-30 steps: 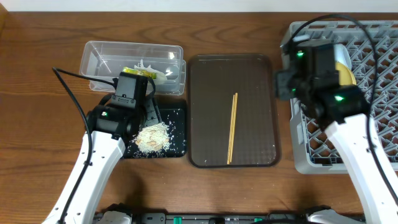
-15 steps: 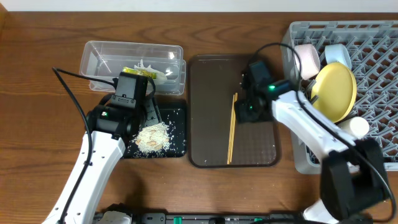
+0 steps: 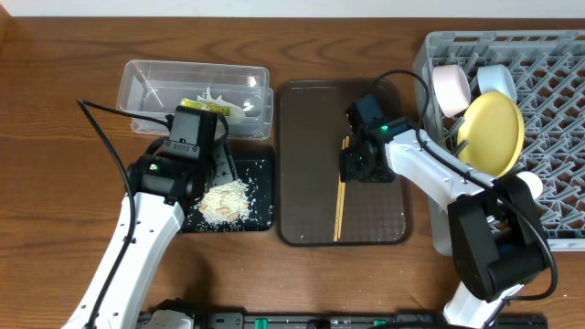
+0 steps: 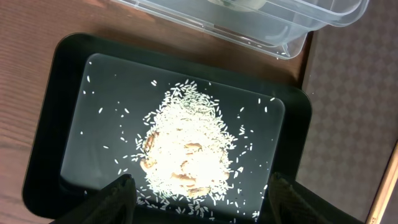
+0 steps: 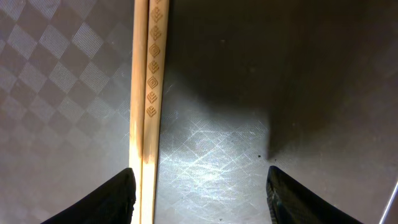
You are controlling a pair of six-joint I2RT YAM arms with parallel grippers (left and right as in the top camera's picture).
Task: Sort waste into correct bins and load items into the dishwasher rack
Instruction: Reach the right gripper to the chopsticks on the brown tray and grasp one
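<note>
The wooden chopsticks (image 3: pixel 340 196) lie lengthwise on the brown tray (image 3: pixel 302 164); in the right wrist view they (image 5: pixel 149 87) run just inside the left finger. My right gripper (image 3: pixel 356 169) (image 5: pixel 202 196) is open, low over them. My left gripper (image 3: pixel 215 174) (image 4: pixel 196 199) is open and empty above the rice pile (image 3: pixel 225 199) (image 4: pixel 186 146) in the black tray (image 3: pixel 260 215) (image 4: pixel 50 124). The snack wrapper (image 3: pixel 215 106) lies in the clear tub (image 3: pixel 146 78) (image 4: pixel 292 25). The yellow plate (image 3: pixel 494 132), pink bowl (image 3: pixel 450 87), blue bowl (image 3: pixel 494 78) and white cup (image 3: pixel 530 185) stand in the grey rack (image 3: pixel 558 110).
The brown tray sits between the two bins and the rack. Black cables (image 3: pixel 101 119) trail from the arms over the wooden table (image 3: pixel 55 183).
My right arm swung from the rack to the left and came down over the chopsticks on the brown tray. The left arm has not moved.
</note>
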